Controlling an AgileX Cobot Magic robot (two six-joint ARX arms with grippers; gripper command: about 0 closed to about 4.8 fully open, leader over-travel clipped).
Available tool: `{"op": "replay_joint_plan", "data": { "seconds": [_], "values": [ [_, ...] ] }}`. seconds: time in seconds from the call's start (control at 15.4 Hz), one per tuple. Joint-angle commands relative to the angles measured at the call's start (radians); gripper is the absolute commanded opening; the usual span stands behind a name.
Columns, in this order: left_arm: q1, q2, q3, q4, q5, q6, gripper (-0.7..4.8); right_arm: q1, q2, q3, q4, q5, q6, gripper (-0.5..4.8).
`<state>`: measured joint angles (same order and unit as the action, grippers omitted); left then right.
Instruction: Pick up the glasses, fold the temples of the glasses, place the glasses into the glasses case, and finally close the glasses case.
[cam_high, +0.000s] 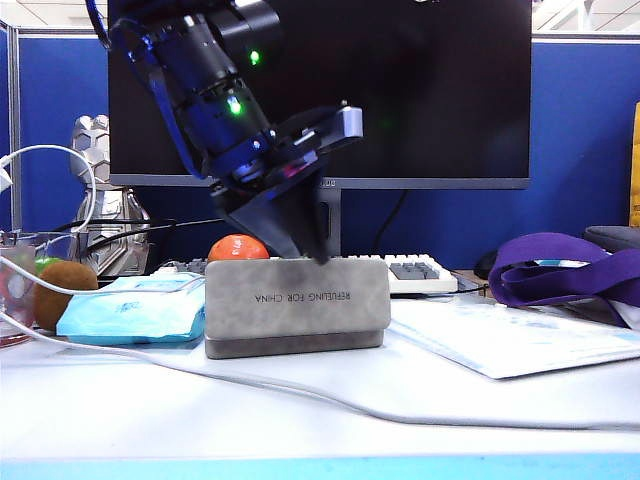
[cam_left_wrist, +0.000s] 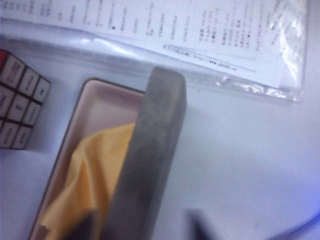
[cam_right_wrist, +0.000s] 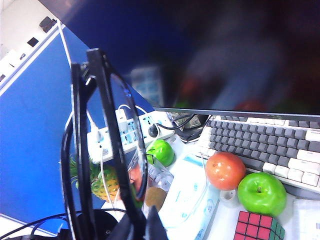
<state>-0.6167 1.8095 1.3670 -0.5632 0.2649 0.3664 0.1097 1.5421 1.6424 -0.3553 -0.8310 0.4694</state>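
The grey glasses case stands open at mid-table, its lid upright with the lettering facing the exterior camera. My left gripper reaches down behind the lid's top edge. In the left wrist view its two dark fingers straddle the lid, one on the lining side and one apart on the outer side; the left gripper is open. A yellow cloth lies in the tan-lined tray. My right gripper is shut on the black glasses, held up edge-on, the temples close by the frame. Both are out of the exterior view.
A light-blue wipes pack and a kiwi lie left of the case, a tomato and keyboard behind it. Papers in a plastic sleeve, a purple strap, a white cable, a Rubik's cube and a green apple lie around.
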Motion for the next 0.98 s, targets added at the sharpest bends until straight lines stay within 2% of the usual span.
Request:
{"op": "replay_joint_plan", "data": {
  "seconds": [0.07, 0.13, 0.26, 0.33, 0.39, 0.52, 0.59, 0.78, 0.98],
  "values": [
    [-0.002, -0.003, 0.002, 0.011, 0.002, 0.0, 1.65, 0.0, -0.008, 0.008, 0.015, -0.006, -0.007, -0.01],
    [-0.002, -0.003, 0.002, 0.011, 0.002, 0.0, 1.54, 0.0, -0.008, 0.008, 0.015, -0.006, -0.007, -0.01],
    [-0.002, -0.003, 0.002, 0.011, 0.002, -0.004, 0.43, 0.0, -0.008, 0.008, 0.015, -0.006, -0.007, -0.01],
    [-0.002, -0.003, 0.002, 0.01, 0.005, -0.005, 0.43, 0.0, -0.008, 0.008, 0.015, -0.006, -0.007, -0.01],
    [-0.002, -0.003, 0.002, 0.011, 0.01, -0.005, 0.59, 0.0, -0.008, 0.008, 0.015, -0.01, -0.007, -0.01],
    [-0.002, -0.003, 0.002, 0.011, 0.008, -0.007, 2.14, 0.0, -0.008, 0.008, 0.015, -0.018, -0.007, -0.01],
    [-0.002, -0.003, 0.002, 0.011, 0.008, -0.008, 2.36, 0.0, -0.008, 0.008, 0.015, -0.023, -0.007, -0.01],
    [-0.002, -0.003, 0.009, 0.023, 0.005, -0.008, 2.39, 0.0, -0.008, 0.008, 0.014, -0.025, -0.007, -0.01],
    [0.0, -0.004, 0.01, 0.056, -0.065, -0.061, 2.67, 0.0, -0.008, 0.008, 0.014, -0.028, -0.007, -0.01]
  ]
}}
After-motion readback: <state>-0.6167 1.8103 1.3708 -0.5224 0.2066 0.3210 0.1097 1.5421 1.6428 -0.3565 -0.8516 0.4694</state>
